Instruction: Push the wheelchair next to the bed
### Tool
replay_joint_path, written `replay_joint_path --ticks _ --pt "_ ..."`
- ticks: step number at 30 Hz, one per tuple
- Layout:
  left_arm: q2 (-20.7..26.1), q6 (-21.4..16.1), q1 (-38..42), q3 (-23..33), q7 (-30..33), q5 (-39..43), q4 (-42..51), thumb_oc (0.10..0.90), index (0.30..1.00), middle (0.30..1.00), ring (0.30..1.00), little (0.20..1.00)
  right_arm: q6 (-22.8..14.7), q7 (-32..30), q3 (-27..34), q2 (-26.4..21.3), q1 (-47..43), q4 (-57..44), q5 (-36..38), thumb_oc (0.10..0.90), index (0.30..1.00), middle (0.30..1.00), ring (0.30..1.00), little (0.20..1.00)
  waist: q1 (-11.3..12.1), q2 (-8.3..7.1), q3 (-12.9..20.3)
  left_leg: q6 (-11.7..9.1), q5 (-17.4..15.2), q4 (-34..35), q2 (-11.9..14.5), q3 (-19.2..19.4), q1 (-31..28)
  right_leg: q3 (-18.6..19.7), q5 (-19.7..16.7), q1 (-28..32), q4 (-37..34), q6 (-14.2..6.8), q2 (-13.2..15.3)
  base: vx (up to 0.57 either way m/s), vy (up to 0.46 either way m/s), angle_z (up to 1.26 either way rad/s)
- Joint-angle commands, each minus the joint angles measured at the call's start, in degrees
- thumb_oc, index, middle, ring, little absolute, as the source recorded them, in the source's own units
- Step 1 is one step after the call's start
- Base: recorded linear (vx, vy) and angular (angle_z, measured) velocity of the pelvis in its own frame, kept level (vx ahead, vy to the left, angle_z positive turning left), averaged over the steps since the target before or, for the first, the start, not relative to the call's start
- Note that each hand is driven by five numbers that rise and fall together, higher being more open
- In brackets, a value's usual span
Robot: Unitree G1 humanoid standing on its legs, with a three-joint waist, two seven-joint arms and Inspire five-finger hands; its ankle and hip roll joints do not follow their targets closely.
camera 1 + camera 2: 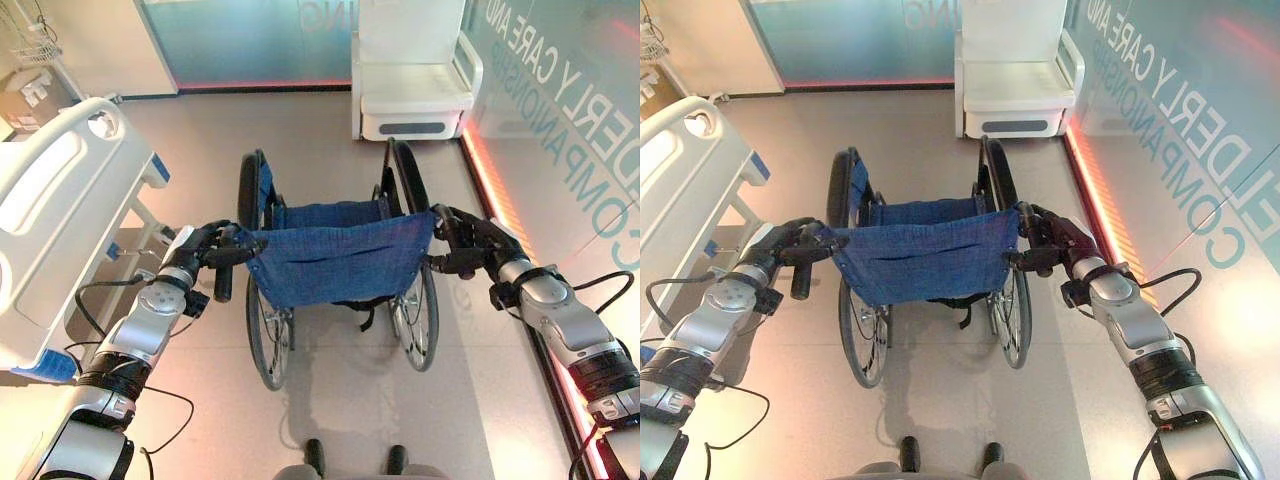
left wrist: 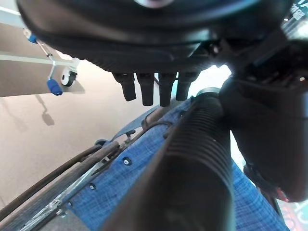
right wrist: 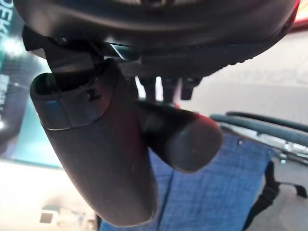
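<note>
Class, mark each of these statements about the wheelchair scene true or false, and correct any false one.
1. Both hands grip the wheelchair's push handles. True: left hand, right hand.
2. The bed stands on the robot's right. False: on its left.
3. The wheelchair's backrest is blue fabric. True.
4. Someone sits in the wheelchair. False: the seat is empty.
5. A white chair stands beyond the wheelchair. True.

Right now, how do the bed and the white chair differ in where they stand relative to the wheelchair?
The bed stands close on the left of the wheelchair, beside the left hand; the white chair stands ahead of it, farther off by the glass wall. The bed shows blue corner trim; the white chair has none. Both are white. The right hand grips the other handle.
</note>
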State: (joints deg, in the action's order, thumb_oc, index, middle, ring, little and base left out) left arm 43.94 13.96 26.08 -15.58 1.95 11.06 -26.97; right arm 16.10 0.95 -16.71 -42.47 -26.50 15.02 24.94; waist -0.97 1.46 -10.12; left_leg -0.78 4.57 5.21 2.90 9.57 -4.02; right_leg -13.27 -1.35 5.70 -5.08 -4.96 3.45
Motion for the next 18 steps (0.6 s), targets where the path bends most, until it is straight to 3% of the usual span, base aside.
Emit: replay_joint_path --ticks 1,7,13,16,18 --pt "1.53 10.01 -0.7 -2.09 1.38 -5.66 -12.39 0.8 0.9 0.9 0.9 0.9 2.95 -4.03 -3.15 -1.75 -2.16 4.45 -5.32 0.8 0.9 0.9 0.9 0.9 1.09 -2.24 -0.01 0.44 -5.46 -2.99 -2.52 -0.12 0.97 -0.59 1.3 -2.48 3.34 -0.72 1.39 0.0 0.0 0.0" --pt "-1.69 11.35 0.41 -5.98 -2.61 -9.05 -15.0 0.8 0.9 0.9 0.9 0.9 8.32 -1.18 -6.34 -0.42 -5.73 8.11 -7.54 0.8 0.9 0.9 0.9 0.9 1.33 -2.4 -0.18 0.58 -5.5 -3.28 -2.72 -0.2 1.34 -0.68 1.3 -2.95 3.8 -0.65 1.43 0.0 0.0 0.01" --pt "-3.33 11.14 2.12 -7.92 -2.62 -8.89 -15.99 0.8 0.9 0.9 0.9 0.9 10.28 2.28 -9.09 1.12 -7.46 13.81 -6.35 0.8 0.9 0.9 0.9 0.9 1.59 -2.5 -0.28 0.53 -5.62 -3.5 -2.69 -0.18 1.14 -0.83 1.35 -2.69 3.89 -0.48 1.53 0.0 0.0 0.0" --pt "-4.4 10.29 3.25 -9.07 -2.75 -9.23 -16.63 0.8 0.9 0.9 0.9 0.9 8.48 3.45 -9.5 2.9 -8.32 17.17 -4.43 0.8 0.9 0.9 0.9 0.9 1.89 -2.48 -0.48 0.52 -5.63 -3.9 -2.68 -0.27 1.34 -0.9 1.37 -2.69 4.1 -0.33 1.61 0.0 0.0 0.0" --pt "-4.96 9.9 3.56 -9.7 -2.81 -8.87 -16.69 0.8 0.9 0.9 0.9 0.9 6.89 2.53 -9.61 3.82 -8.59 18.02 -2.88 0.536 0.505 0.505 0.505 0.505 2.01 -2.46 -0.58 0.51 -5.59 -3.94 -2.69 -0.37 1.37 -0.9 1.35 -2.7 4.15 -0.29 1.63 0.0 -0.006 0.03"
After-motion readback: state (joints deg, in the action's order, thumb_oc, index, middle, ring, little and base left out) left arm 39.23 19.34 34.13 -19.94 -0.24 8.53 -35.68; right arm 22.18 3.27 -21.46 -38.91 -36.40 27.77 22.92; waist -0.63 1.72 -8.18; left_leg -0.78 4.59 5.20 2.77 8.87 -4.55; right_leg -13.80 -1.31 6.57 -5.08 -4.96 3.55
